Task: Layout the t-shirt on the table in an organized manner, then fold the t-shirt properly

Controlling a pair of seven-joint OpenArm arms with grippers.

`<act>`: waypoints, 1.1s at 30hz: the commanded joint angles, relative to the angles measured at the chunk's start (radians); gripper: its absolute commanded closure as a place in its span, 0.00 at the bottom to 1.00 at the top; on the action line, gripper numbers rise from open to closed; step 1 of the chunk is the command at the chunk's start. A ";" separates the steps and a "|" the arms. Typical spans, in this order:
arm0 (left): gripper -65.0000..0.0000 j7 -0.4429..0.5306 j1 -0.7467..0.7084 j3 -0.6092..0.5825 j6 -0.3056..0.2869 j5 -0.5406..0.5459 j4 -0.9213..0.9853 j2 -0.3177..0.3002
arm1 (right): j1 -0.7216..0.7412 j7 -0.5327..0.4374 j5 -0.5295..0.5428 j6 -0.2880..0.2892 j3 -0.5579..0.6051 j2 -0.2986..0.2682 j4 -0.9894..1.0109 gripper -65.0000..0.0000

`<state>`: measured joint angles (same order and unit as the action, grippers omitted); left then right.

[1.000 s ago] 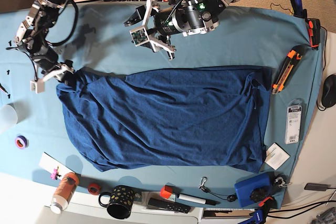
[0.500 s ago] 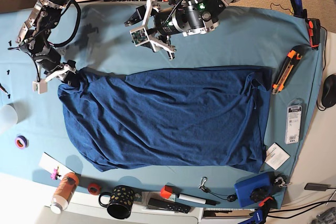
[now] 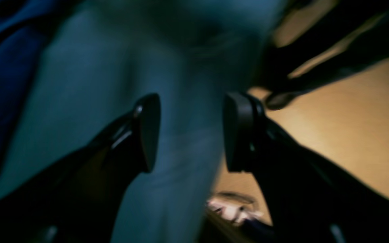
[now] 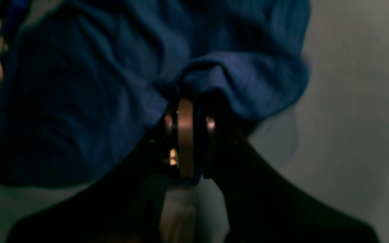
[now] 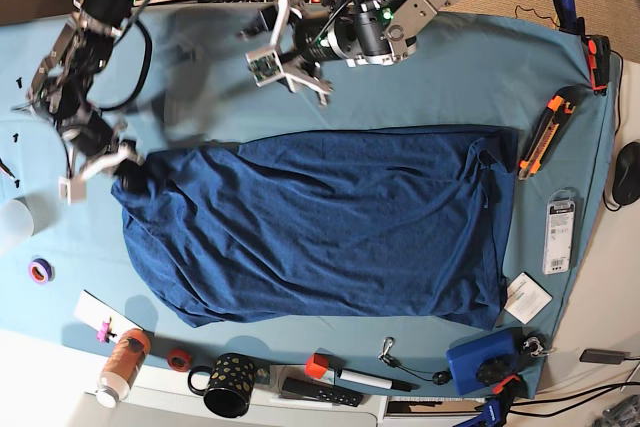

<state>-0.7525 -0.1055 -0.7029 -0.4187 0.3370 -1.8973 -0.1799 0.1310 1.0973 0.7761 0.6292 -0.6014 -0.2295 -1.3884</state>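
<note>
The t-shirt (image 5: 310,227), a single dark navy garment, is lying spread across the middle of the table (image 5: 480,57), one body edge running straight along its far side and the other sagging into loose folds at the near side. Its corner on the base view's left is bunching into a raised lump, and wrinkles are gathering around the end on that view's right. By this evidence the layout stage is only partly done: the cloth is roughly rectangular but not yet flat, and no fold of the folding stage is visible.

The right gripper (image 4: 189,135) is working at that bunched corner, its jaws pressing together on a pinch of navy fabric, as the right wrist view is showing at close range. The left gripper (image 3: 189,133) is hanging above bare teal cloth beyond the shirt's far edge, its jaws standing well apart with nothing between them.

Count: one t-shirt, one table, two grippers. Around the table's margins are lying one spotted black mug (image 5: 228,384), one orange-labelled bottle (image 5: 122,365), one marker pen (image 5: 352,377), one orange utility knife (image 5: 545,132), one roll of purple tape (image 5: 40,270) and one blue case (image 5: 485,362).
</note>
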 commanded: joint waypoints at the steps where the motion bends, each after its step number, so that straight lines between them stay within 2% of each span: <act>1: 0.56 0.037 0.003 -0.001 -0.008 0.016 -0.018 0.011 | 0.043 -0.027 0.028 0.010 -0.002 -0.017 -0.018 1.00; 6: 0.56 0.092 0.003 -0.001 -0.007 -0.063 -0.010 0.051 | 0.148 -0.023 0.025 0.010 -0.002 -0.017 -0.018 1.00; 10: 0.56 0.109 0.006 -0.001 0.020 -0.092 0.008 0.092 | 0.214 -0.024 0.016 0.010 0.014 -0.017 -0.018 1.00; 15: 0.56 0.119 0.006 -0.001 0.072 -0.144 0.015 0.105 | 0.279 -0.040 -0.044 0.010 0.132 -0.017 -0.018 1.00; 21: 0.56 0.119 0.006 -0.001 0.178 -0.240 0.015 0.104 | 0.351 -0.089 -0.133 -0.002 0.334 -0.016 -0.018 1.00; 25: 0.56 0.126 0.006 -0.001 0.260 -0.290 0.015 0.104 | 0.409 -0.117 -0.207 -0.043 0.435 -0.011 -0.018 1.00; 29: 0.56 0.164 0.006 -0.001 0.327 -0.348 0.025 0.104 | 0.463 -0.139 -0.270 -0.088 0.494 -0.011 -0.018 1.00; 33: 0.56 0.240 0.032 -0.001 0.374 -0.375 0.113 0.106 | 0.499 -0.140 -0.280 -0.108 0.509 -0.011 -0.018 1.00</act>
<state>-0.5343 -0.0849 -0.7048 -0.0429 -0.0418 -1.7672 -0.0853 0.5953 0.9894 0.4828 0.5228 -0.0895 -0.2298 -1.3891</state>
